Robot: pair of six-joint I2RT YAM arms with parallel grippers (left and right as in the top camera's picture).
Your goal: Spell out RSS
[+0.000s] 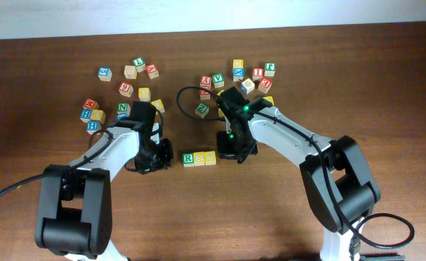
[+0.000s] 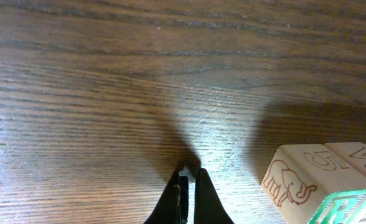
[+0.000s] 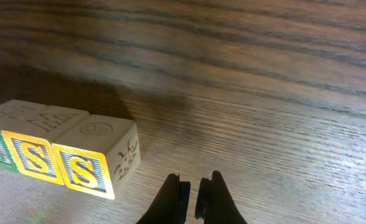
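The blocks (image 1: 199, 158) read RSS, so the word looks done. Beside them, left gripper (image 2: 188, 179) and right gripper (image 3: 195, 186) are pressed together, empty.

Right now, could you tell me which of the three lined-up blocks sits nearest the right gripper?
The end S block, beside the right gripper; the R block is farthest.

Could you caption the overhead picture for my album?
Left hand and right hand flank a row of blocks spelling RSS; spare letter blocks scattered behind.
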